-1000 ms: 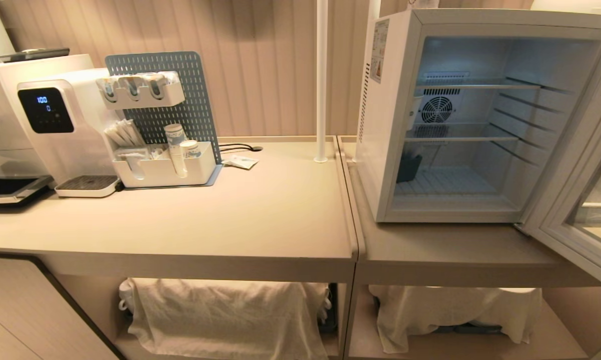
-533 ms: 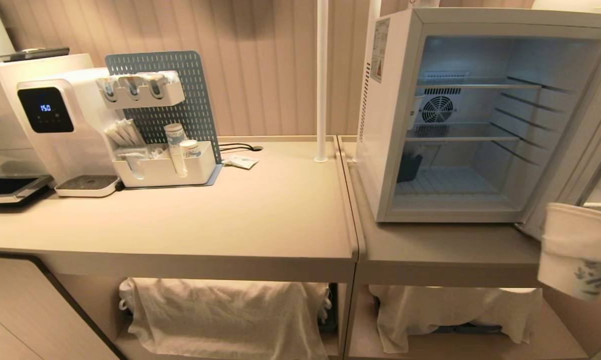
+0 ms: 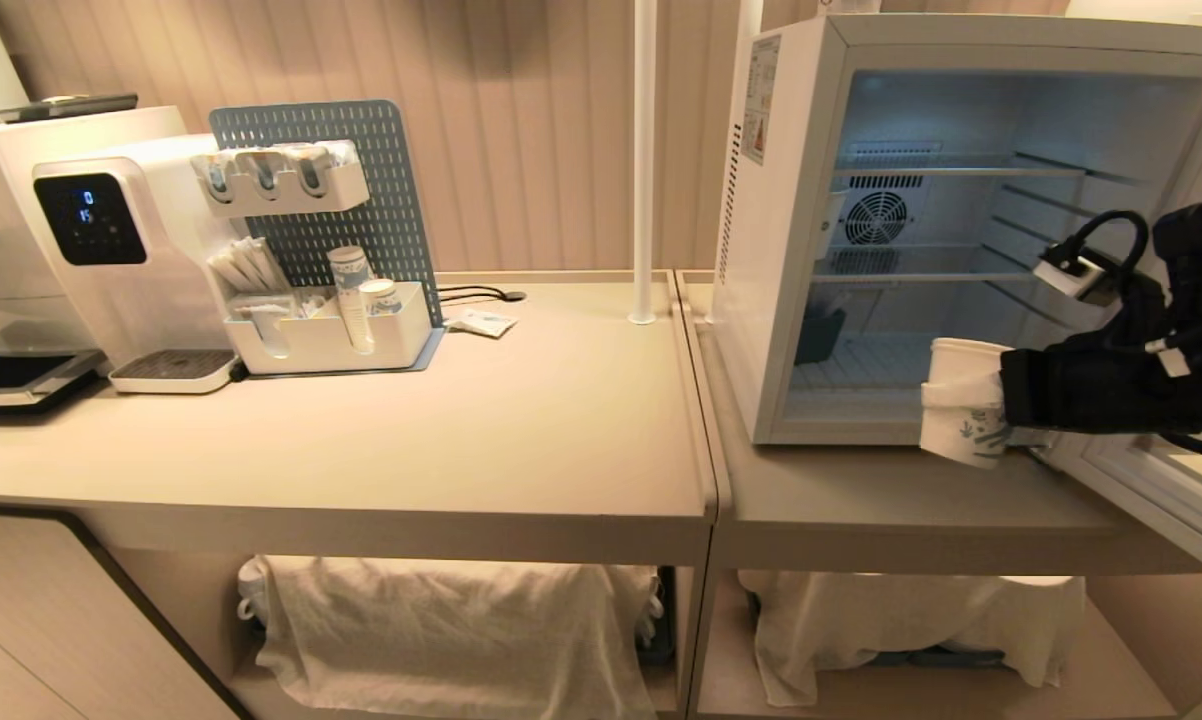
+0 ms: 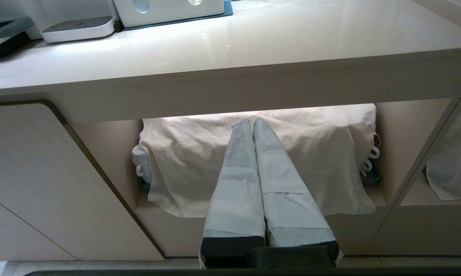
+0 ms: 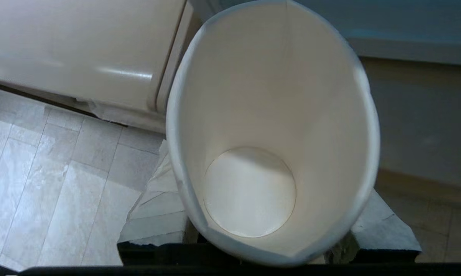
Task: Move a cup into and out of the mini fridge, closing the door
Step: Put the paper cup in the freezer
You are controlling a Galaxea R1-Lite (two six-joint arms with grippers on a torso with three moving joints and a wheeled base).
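Head view: cup [image 3: 964,402] clamped in right hand [image 3: 971,405], before open mini fridge [image 3: 791,240].

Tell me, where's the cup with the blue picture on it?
The cup is on the right of the head view, held by the right gripper just in front of the open mini fridge, above the counter.

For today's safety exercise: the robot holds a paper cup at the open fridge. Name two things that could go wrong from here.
1. The right gripper squeezes the cup out of round; a harder grip may crush it.
2. The cup rides low at the mini fridge opening, so it may catch the bottom sill.
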